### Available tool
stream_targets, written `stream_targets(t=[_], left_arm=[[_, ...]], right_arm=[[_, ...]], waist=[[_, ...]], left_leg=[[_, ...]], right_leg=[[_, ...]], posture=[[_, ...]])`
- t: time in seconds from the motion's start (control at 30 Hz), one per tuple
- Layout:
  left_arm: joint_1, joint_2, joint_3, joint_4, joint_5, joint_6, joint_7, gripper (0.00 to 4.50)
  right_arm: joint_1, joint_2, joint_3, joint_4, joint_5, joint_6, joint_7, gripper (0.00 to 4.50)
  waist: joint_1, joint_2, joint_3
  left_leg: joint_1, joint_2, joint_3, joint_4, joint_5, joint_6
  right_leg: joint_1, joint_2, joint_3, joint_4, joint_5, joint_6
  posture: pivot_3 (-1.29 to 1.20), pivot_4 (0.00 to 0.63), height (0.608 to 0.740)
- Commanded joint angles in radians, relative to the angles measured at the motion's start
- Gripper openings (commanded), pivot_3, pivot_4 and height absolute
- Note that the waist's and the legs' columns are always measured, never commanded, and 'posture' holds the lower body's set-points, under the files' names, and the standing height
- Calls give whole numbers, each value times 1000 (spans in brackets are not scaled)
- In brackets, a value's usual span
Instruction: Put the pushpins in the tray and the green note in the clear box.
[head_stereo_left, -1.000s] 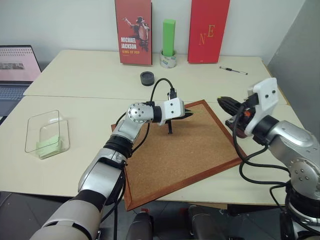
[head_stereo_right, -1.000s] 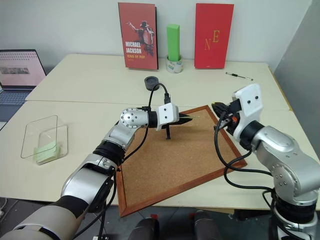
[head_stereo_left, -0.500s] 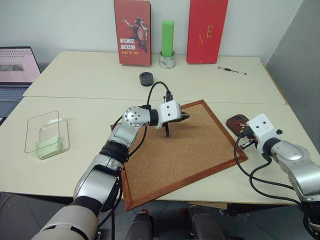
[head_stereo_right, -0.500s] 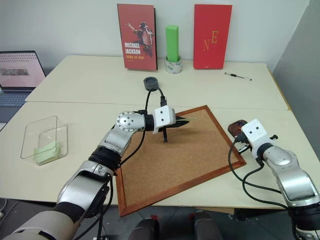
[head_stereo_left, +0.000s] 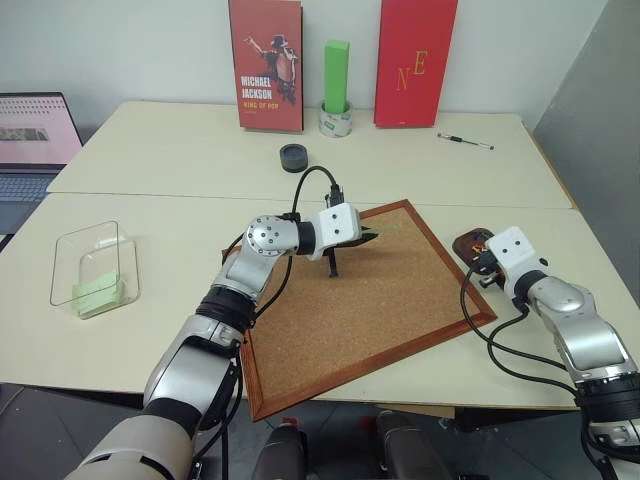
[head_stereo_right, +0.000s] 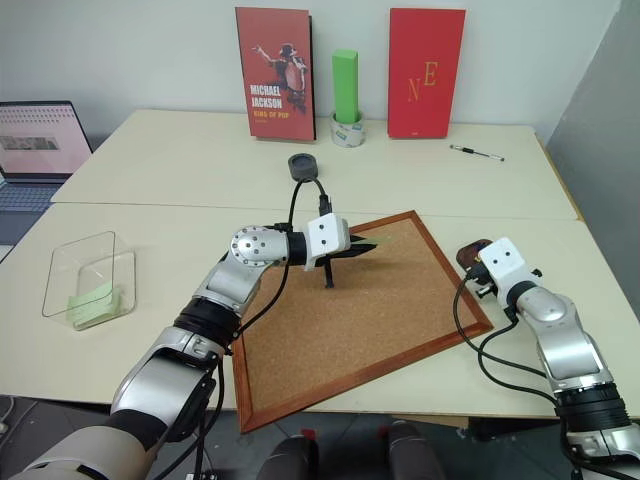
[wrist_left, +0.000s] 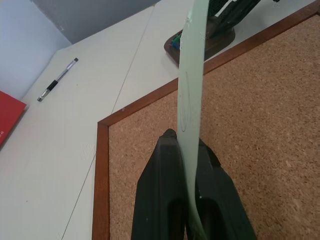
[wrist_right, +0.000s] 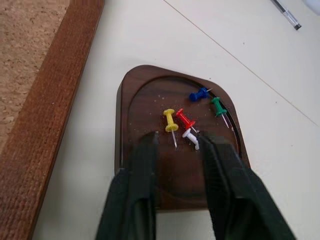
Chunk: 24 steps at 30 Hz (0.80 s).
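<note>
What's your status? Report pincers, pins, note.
Left pincer shut on green note above corkboard. Right pincer open over tray, five pushpins in it. Clear box unobstructed.

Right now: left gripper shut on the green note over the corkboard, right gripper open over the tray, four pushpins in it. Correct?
Not quite: the tray holds five pushpins, not four: yellow, red, white, blue and green, as the right wrist view shows. The rest stands: the left gripper is shut on the green note over the corkboard, and the right gripper is open over the tray.
</note>
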Motion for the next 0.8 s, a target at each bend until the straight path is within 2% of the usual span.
stream_targets(t=[0.03, 0.17, 0.27, 0.4, 0.5, 0.6, 0.7, 0.8], left_arm=[[-5, 9, 17, -39, -19, -6, 0, 0], [-2, 20, 21, -48, -15, -3, 9, 0], [14, 58, 40, -94, -9, 23, 27, 0], [84, 152, 79, -256, -1, 104, 56, 0], [169, 319, 110, -393, 104, 40, 95, 0], [238, 460, 163, -450, 166, -12, 148, 0], [298, 577, 233, -465, 201, -9, 195, 0], [391, 709, 335, -458, 226, 67, 213, 0]], right_arm=[[-7, -3, -48, -74, -3, -2, 5, 2220], [11, 5, -81, -177, 38, 9, 39, 2998], [11, 32, -108, -315, 131, 17, 95, 2998], [-40, 94, -91, -469, 295, 71, 178, 2998], [-103, 120, -60, -528, 404, 162, 227, 2998], [-161, 132, -29, -535, 474, 216, 273, 2998], [-209, 135, 1, -514, 518, 244, 321, 2998], [-253, 137, 39, -466, 531, 240, 382, 2998]], waist=[[0, 0, 0], [0, 0, 0], [-4, 0, 0], [-14, 0, 0], [-23, 0, 0], [-24, 0, 0], [-23, 0, 0], [-23, 0, 0]], left_leg=[[0, 0, 0, 0, 0, 0], [0, 0, 0, 0, 0, 0], [0, 0, 0, 0, 0, 0], [0, 1, -1, 0, 0, 0], [1, 1, -1, 0, 0, 0], [2, 1, -1, 0, 0, 0], [1, 2, -1, 0, 0, 0], [1, 2, -1, 0, 0, 0]], right_leg=[[0, 0, 0, 0, 0, 0], [0, 0, 0, 0, 0, 0], [0, 0, 0, 0, 0, 0], [0, 1, 0, 1, 0, 0], [0, 0, 0, 2, 0, 0], [0, 0, -1, 2, 0, 0], [0, 0, -1, 2, 0, 0], [0, 0, -2, 1, 0, 0]], posture=[[0, 150, 740], [0, 150, 740], [0, 150, 740], [0, 150, 740], [0, 150, 740], [0, 150, 740], [0, 150, 740], [0, 150, 740]])
